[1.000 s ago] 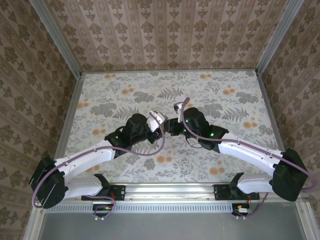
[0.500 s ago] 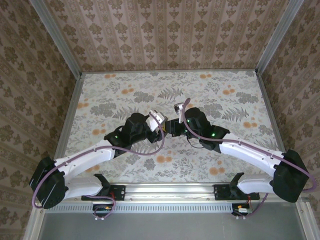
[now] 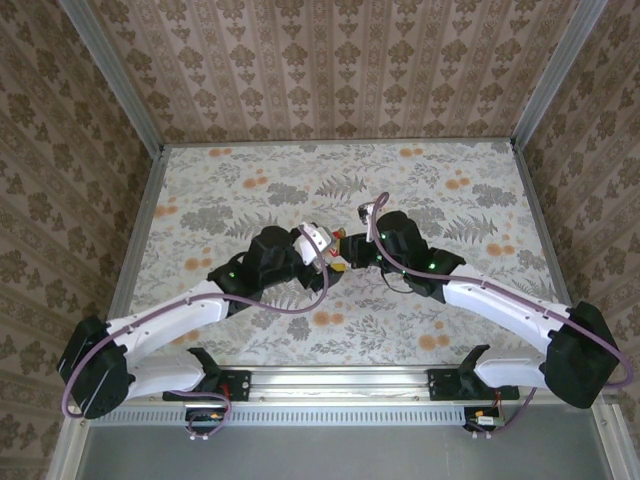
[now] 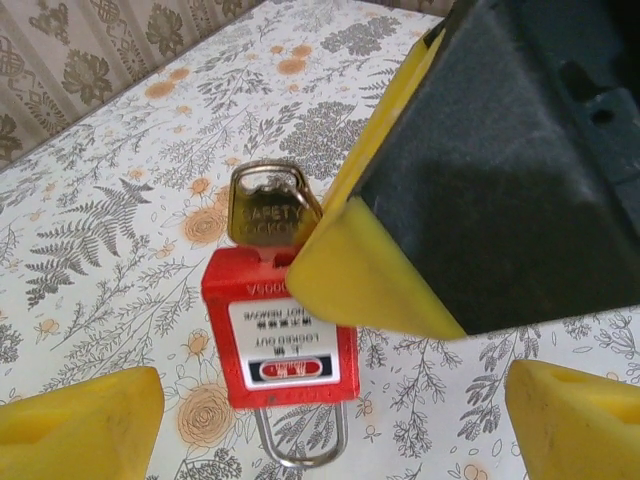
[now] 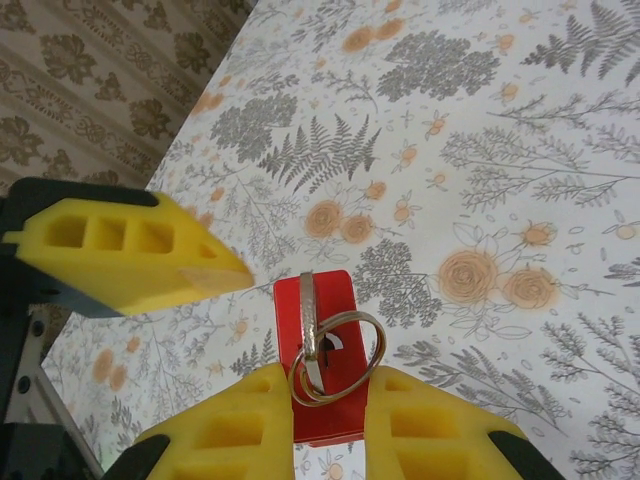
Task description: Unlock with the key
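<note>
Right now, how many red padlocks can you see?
1. The red plastic padlock is between the open left gripper and the right gripper, which pinches the lock's body. The arms might hide others.

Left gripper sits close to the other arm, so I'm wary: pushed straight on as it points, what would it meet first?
Likely the yellow finger of the right gripper, nearest in the left wrist view; past it, the red padlock with its key. Depth is unclear.

Both arms reached forward and inward, wrists nearly meeting. The left gripper [image 4: 325, 425] held its fingers [image 4: 80, 425] spread wide; the right gripper [image 5: 328, 400] had its fingers pinched close together.
</note>
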